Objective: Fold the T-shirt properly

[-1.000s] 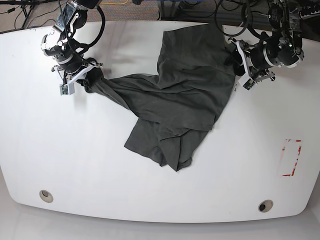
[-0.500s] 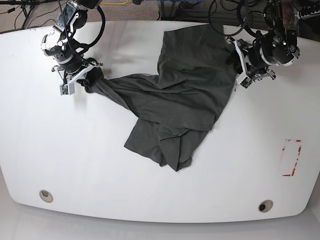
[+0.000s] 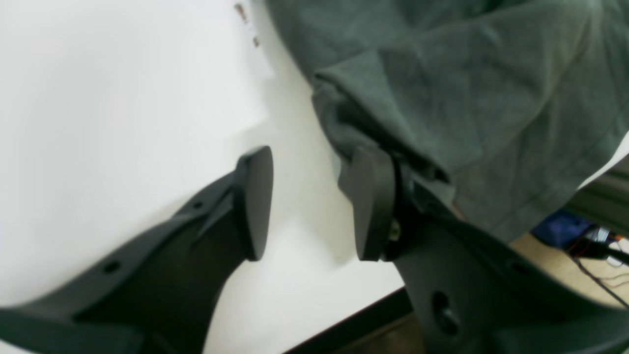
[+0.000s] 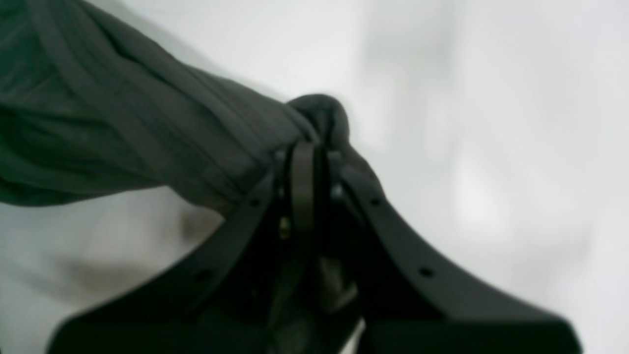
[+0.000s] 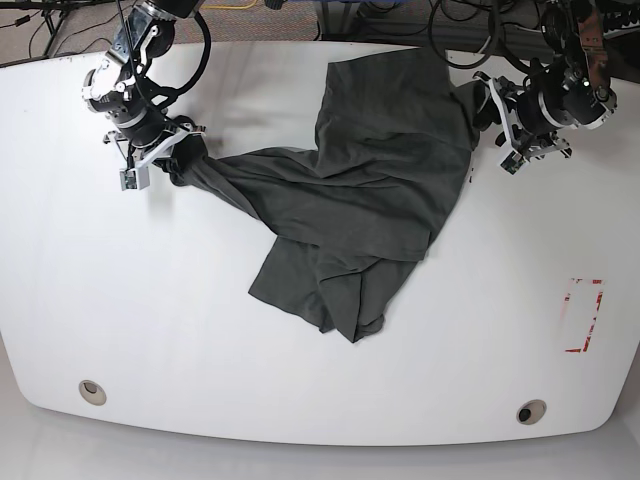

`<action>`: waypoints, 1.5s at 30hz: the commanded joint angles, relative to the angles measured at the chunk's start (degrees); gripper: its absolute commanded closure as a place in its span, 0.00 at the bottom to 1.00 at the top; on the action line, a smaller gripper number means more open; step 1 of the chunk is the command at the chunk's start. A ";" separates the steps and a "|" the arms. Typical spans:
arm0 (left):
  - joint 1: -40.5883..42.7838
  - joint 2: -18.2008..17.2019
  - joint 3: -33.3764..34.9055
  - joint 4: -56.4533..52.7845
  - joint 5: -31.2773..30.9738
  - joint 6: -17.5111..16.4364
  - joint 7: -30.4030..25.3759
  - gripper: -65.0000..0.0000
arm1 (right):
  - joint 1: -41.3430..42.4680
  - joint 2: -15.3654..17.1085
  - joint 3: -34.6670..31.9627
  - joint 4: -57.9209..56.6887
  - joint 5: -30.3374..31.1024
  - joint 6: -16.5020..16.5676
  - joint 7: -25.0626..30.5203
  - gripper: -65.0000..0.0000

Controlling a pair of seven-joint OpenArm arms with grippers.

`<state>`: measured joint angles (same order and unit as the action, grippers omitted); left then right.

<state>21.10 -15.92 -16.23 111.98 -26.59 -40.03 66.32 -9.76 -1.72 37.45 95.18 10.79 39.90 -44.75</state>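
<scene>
The dark grey T-shirt (image 5: pixel 370 190) lies crumpled across the middle of the white table (image 5: pixel 150 300), with one part pulled out in a long strip to the left. My right gripper (image 5: pixel 172 160) is shut on the end of that strip; in the right wrist view the fabric (image 4: pixel 147 132) bunches between the closed fingers of the gripper (image 4: pixel 307 147). My left gripper (image 5: pixel 480 108) sits at the shirt's upper right edge. In the left wrist view this gripper (image 3: pixel 312 201) stands open over bare table, and a folded edge of the shirt (image 3: pixel 442 88) rests against the outside of one finger (image 3: pixel 371 206).
A red-outlined rectangle (image 5: pixel 582 315) is marked on the table at the right. Two round holes (image 5: pixel 92 391) (image 5: pixel 531 411) sit near the front edge. Cables hang behind the back edge. The table's edge (image 3: pixel 344 319) runs close below the left gripper.
My left arm has moved slightly to the right. The right arm and the shirt have stayed as they were.
</scene>
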 commanded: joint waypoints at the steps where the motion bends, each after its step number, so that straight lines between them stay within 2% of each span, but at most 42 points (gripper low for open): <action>1: -0.31 -0.82 -0.17 0.06 -0.27 0.03 -0.96 0.61 | 0.31 0.44 0.04 1.04 1.04 0.10 1.19 1.00; 7: -0.31 -0.74 2.03 0.06 -0.27 0.03 -0.96 0.59 | 0.40 0.44 0.04 1.13 1.04 0.10 1.19 1.00; 13: -0.05 -0.74 2.47 0.06 -0.44 0.03 -0.96 0.37 | 0.48 0.44 0.04 1.13 1.04 0.10 1.19 1.00; 16: 0.13 -0.74 2.82 0.06 -0.44 0.03 -0.96 0.31 | 0.48 0.53 0.04 1.13 1.04 0.10 1.19 1.00; 29: 0.57 -0.82 4.32 -1.08 -0.44 0.03 -0.87 0.31 | 0.66 0.53 0.04 1.13 1.04 0.10 1.19 1.00; 45: -0.66 -0.91 6.34 -13.13 -0.36 0.03 -1.14 0.32 | 0.75 0.53 0.13 1.13 1.04 0.10 1.28 1.00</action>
<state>19.81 -16.69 -10.17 99.98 -29.41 -40.58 62.48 -9.56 -1.74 37.45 95.18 10.74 39.90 -44.75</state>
